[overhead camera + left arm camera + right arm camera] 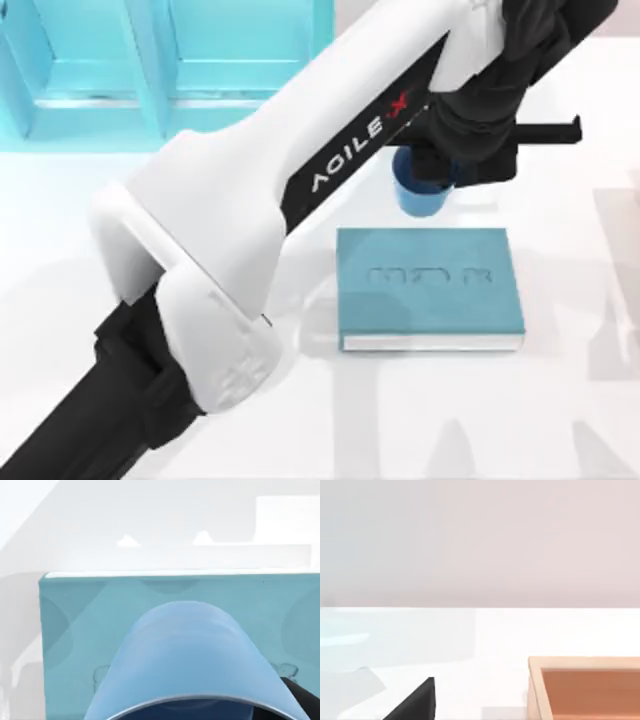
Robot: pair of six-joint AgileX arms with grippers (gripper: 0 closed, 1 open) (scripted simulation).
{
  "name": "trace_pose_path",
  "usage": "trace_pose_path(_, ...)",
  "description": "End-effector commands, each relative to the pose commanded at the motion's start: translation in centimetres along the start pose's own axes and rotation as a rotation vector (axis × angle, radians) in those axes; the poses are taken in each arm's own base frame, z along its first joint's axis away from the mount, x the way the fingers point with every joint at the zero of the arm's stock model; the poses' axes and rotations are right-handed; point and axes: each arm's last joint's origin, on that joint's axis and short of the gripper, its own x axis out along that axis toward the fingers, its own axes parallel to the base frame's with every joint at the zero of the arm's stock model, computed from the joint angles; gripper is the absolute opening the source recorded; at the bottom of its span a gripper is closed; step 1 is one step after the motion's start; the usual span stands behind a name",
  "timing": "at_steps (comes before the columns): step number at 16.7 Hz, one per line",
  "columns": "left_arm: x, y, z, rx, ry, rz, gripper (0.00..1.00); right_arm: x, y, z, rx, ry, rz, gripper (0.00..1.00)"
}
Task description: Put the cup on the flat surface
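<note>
So the left end effector (432, 168) is clamped on the blue cup (418, 195), above the teal book (430, 288). Can't tell if it's touching down yet.

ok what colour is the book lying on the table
Teal, with a white page edge; the book shows best in the top view.

Bare white tabletop (560, 420) lies open right of and in front of the teal rectangular book (428, 285). The light-blue shelf unit (150, 60) stands at the far left.
</note>
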Motion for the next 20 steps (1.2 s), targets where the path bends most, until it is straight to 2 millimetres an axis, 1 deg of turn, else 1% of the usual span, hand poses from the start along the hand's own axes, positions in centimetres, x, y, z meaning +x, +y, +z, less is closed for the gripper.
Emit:
trace_pose_path(1, -0.1, 0.8, 0.6, 0.000, 0.014, 0.004, 0.00, 0.0, 0.0, 0.0, 0.000, 0.000, 0.000, 1.00)
trace_pose_path(3, 0.2, 2.6, 1.5, 0.005, 0.061, 0.030, 0.00, 0.0, 0.0, 0.0, 0.000, 0.000, 0.000, 1.00)
trace_pose_path(5, 1.0, 4.5, 1.8, 0.013, 0.128, 0.070, 0.00, 0.0, 0.0, 0.0, 0.000, 0.000, 0.000, 1.00)
trace_pose_path(8, 2.0, 7.9, 1.6, 0.017, 0.226, 0.115, 0.00, 0.0, 0.0, 0.0, 0.000, 0.000, 0.000, 1.00)
trace_pose_path(10, 2.0, 10.2, 1.5, 0.016, 0.265, 0.115, 0.00, 0.0, 0.0, 0.0, 0.000, 0.000, 0.000, 1.00)
trace_pose_path(13, 1.0, 13.1, 1.8, 0.007, 0.275, 0.079, 0.00, 0.0, 0.0, 0.0, 0.000, 0.000, 0.000, 1.00)
trace_pose_path(15, 0.6, 14.0, 1.9, 0.003, 0.270, 0.062, 0.00, 0.0, 0.0, 0.0, 0.000, 0.000, 0.000, 1.00)
trace_pose_path(20, 0.7, 13.9, 1.8, 0.009, 0.273, 0.066, 0.00, 0.0, 0.0, 0.0, 0.000, 0.000, 0.000, 1.00)
